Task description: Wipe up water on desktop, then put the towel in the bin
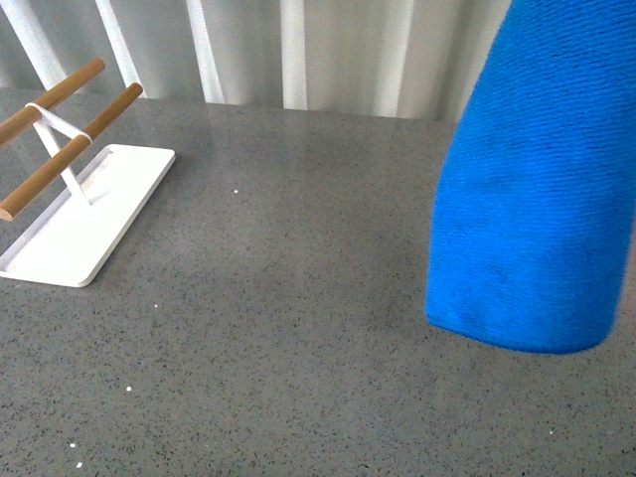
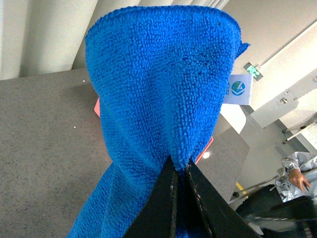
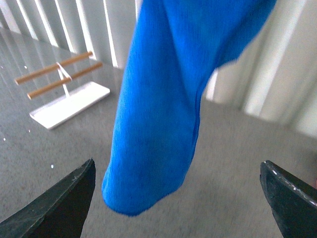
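Observation:
The towel (image 1: 527,199), bright blue and fluffy, hangs in the air above the right side of the desktop (image 1: 298,298), clear of the grey speckled surface. My left gripper (image 2: 179,171) is shut on a pinched fold of the towel (image 2: 158,89). My right gripper (image 3: 177,166) is open, its fingers spread wide, with the hanging towel (image 3: 163,99) ahead of it and untouched. I can make out no water on the desktop (image 3: 237,163). The bin is out of view.
A white tray (image 1: 84,214) carrying a rack of wooden bars (image 1: 70,149) stands at the far left of the desktop. White vertical slats (image 1: 298,50) line the back edge. A red-edged thing (image 2: 97,106) shows behind the towel; a person (image 2: 297,173) is beyond the table.

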Robot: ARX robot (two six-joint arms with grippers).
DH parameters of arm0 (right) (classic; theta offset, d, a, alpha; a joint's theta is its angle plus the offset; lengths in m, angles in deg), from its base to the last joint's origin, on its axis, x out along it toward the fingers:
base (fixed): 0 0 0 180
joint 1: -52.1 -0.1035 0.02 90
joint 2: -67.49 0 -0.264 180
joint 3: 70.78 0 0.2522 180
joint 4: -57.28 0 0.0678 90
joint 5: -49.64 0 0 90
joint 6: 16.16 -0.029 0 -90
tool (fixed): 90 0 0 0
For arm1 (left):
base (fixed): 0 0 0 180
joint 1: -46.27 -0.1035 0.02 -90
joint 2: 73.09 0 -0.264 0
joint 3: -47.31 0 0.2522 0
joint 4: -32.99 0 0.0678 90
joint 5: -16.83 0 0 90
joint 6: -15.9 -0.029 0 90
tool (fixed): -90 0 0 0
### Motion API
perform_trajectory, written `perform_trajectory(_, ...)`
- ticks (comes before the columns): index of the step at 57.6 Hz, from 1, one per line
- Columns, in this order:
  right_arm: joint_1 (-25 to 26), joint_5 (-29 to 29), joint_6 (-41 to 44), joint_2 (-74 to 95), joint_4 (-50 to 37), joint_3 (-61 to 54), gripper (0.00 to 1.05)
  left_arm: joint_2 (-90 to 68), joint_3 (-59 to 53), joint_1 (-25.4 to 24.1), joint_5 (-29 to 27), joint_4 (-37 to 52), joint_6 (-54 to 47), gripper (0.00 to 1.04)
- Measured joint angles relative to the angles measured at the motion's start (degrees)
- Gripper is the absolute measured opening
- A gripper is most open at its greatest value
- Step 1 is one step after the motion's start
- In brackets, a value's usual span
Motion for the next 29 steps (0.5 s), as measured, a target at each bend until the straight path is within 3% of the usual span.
perform_trajectory(15,4.52,8.92,6.91,19.69,-7.69,7.69,0.98,-0.98,0.9,-0.63,-0.24,0.0,1.09,0.04)
perform_trajectory(29,5.14,11.32,12.83,31.01,-15.69,6.19,0.98,-1.36,2.49,-0.9,-0.17,0.17,3.67,0.04)
